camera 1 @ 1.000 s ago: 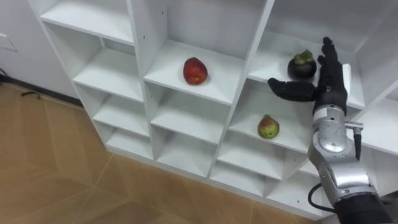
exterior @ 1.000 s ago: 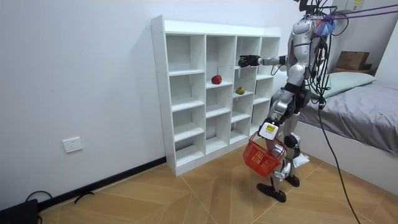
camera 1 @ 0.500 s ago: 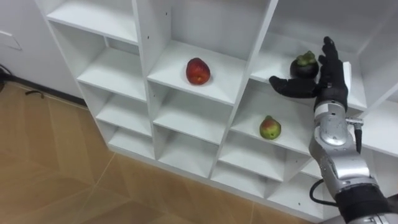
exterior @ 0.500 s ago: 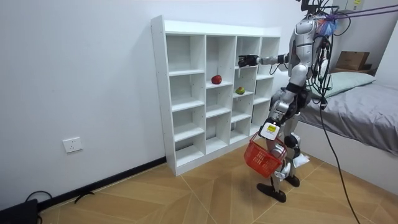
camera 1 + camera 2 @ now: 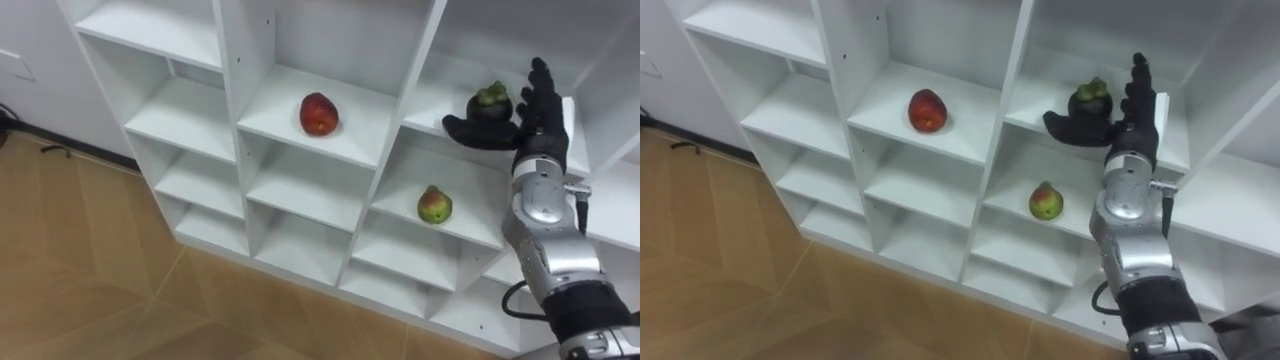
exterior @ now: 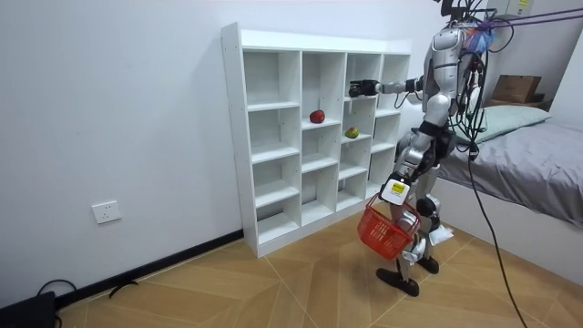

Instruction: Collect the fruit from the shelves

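Note:
A dark mangosteen [image 5: 491, 103] sits in an upper right compartment of the white closet [image 5: 232, 70]. My right hand [image 5: 532, 122] is open right beside it, fingers straight up and thumb stretched across below the fruit. A red apple [image 5: 318, 113] lies in the compartment to the left. A green-red pear [image 5: 433, 205] stands one shelf below the mangosteen. In the room view I stand facing the closet [image 6: 273, 137], right arm raised to it. My left hand [image 6: 397, 198] hangs low, curled on the handle of a red basket [image 6: 384, 228].
Many other compartments of the closet hold nothing. Wooden floor [image 5: 80, 280] spreads before it. A bed [image 6: 537, 173] stands behind me on the room view's right, and a wall socket [image 6: 107, 212] sits low on the wall.
My right hand has shifted a little forward into the compartment, nearer the mangosteen. The fruits have not moved; the view has shifted slightly.

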Tool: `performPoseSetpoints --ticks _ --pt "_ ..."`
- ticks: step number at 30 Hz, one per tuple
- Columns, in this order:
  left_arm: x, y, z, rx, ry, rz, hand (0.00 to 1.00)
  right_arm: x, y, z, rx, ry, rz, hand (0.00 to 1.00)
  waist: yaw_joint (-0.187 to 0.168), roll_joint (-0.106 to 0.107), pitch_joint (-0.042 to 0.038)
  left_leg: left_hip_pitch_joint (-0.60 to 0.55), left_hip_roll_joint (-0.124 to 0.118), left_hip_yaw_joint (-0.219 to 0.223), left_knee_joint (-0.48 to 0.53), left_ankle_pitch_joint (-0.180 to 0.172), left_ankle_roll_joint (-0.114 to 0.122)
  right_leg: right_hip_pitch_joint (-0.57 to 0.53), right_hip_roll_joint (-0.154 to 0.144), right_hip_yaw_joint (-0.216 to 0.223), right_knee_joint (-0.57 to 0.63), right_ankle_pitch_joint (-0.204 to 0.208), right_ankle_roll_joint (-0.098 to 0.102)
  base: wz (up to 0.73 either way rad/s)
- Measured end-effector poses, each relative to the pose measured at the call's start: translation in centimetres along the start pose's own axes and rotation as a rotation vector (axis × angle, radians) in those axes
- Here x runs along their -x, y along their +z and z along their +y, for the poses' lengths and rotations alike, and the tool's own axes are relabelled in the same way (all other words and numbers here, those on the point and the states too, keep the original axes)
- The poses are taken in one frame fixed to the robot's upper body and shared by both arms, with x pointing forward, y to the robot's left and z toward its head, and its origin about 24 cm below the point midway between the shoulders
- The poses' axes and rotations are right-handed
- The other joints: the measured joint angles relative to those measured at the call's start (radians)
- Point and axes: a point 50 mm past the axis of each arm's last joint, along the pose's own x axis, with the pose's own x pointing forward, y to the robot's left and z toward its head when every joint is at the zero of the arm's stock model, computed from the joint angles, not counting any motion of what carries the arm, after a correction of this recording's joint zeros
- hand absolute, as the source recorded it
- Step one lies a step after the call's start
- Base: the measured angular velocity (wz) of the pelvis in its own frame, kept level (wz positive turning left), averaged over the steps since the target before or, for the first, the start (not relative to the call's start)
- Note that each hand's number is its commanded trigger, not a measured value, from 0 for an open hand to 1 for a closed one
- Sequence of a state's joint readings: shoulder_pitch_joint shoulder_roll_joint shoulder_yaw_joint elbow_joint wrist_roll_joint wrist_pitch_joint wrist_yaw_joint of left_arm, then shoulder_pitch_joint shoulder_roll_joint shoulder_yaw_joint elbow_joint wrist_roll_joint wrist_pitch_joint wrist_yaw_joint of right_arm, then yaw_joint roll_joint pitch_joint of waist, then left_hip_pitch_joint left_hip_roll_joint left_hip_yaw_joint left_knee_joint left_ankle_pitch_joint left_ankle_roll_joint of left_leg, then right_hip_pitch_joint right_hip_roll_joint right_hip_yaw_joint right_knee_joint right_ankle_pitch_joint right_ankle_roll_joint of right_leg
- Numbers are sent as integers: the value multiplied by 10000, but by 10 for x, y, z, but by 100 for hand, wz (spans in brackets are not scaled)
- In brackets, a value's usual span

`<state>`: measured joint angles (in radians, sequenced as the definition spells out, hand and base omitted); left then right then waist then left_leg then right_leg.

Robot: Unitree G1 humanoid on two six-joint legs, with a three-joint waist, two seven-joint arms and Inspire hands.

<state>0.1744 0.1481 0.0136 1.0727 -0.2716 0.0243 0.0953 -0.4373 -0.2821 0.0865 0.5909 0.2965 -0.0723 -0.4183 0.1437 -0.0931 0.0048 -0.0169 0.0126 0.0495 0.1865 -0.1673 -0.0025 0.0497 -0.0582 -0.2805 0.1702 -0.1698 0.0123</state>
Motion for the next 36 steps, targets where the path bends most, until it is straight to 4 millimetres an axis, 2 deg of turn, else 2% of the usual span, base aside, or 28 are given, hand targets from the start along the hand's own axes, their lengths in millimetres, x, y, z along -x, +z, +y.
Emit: performPoseSetpoints --ticks 1,2,3,4,14,23,26,29,32,36 --pt "0 -1 0 5 -14 -6 100 0 0 0 -90 -91 37 4 -16 -18 -12 -14 -13 -24 3 2 4 2 -10 -26 -3 0 0 5" --pt "0 1 0 2 -48 -77 100 0 0 -1 -108 -118 54 62 -20 -27 -18 -27 -22 -50 15 5 8 1 -17 -48 -5 0 0 8" --pt "1 3 -1 11 -87 -183 100 -1 -1 -1 -86 -210 101 73 -25 -49 -21 -47 -36 -81 33 8 14 0 -29 -74 -5 0 0 8" --pt "1 1 0 17 -94 -167 100 -2 -2 -2 -59 -276 143 100 -23 -64 -16 -55 -49 -92 42 13 22 2 -39 -89 -5 0 0 7" --pt "1 1 0 122 -158 -133 100 -13 -2 -25 1104 -769 126 100 -7 -34 29 -136 -91 -220 112 23 38 8 -70 -234 5 3 6 3" --pt "1 5 0 88 -251 -178 100 -16 0 -31 1675 -951 -28 100 11 -79 51 -140 -90 -227 95 23 39 -15 -68 -218 -1 2 8 0" --pt "-1 11 -1 19 -287 -322 100 -16 0 -31 2121 -856 -125 100 40 -184 75 -143 -79 -214 95 23 39 -27 -64 -218 4 2 8 0" --pt "-1 13 2 -60 -316 -362 100 -16 -1 -31 2508 -826 -201 100 52 -313 21 -248 -77 -204 105 25 39 -136 -71 -215 32 2 8 0" --pt "-1 17 4 68 -334 -452 100 -16 0 -30 2915 -789 -347 100 33 -405 60 -292 -83 -213 119 25 40 -159 -72 -215 20 2 8 0" --pt "-1 18 3 271 -405 -469 100 -16 1 -30 3181 -827 -470 100 19 -412 57 -302 -82 -188 115 23 41 -178 -69 -210 10 2 8 0"
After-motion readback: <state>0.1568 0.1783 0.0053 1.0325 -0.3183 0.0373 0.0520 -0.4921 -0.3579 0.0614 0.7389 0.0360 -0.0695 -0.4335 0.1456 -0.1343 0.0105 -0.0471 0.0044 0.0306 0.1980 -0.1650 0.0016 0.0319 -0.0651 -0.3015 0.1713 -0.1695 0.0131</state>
